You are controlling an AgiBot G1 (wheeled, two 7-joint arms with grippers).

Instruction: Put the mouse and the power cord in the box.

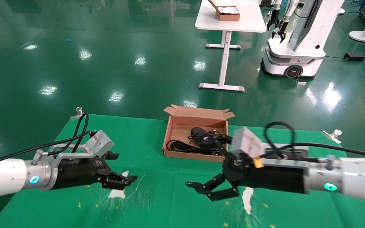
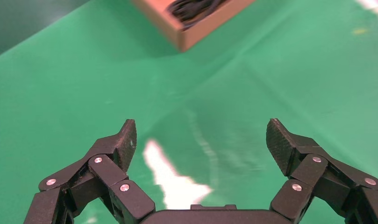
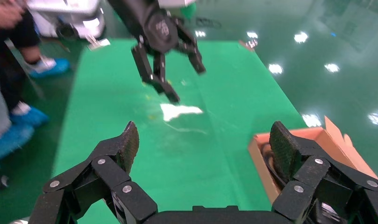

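The brown cardboard box [image 1: 173, 128] sits at the middle of the green table's far side, flaps on its far edge. Inside lie the black mouse [image 1: 197, 130] with its thin cable and the coiled power cord [image 1: 181, 146]. My left gripper [image 1: 124, 167] hovers open and empty over the cloth, near and left of the box. My right gripper [image 1: 203, 164] is open and empty too, its upper finger by the box's near right corner. The left wrist view shows open fingers [image 2: 128, 140] over bare cloth and a box corner [image 2: 189, 35]. The right wrist view shows the box wall [image 3: 258, 156] beside one finger [image 3: 282, 149].
Metal clips [image 1: 78, 112] [image 1: 334, 134] pin the green cloth at the far corners. Beyond, a white table [image 1: 249, 22] carries another box [image 1: 228, 13], and another robot [image 1: 296, 41] stands on the green floor. A person [image 3: 11, 56] sits by the table's near side.
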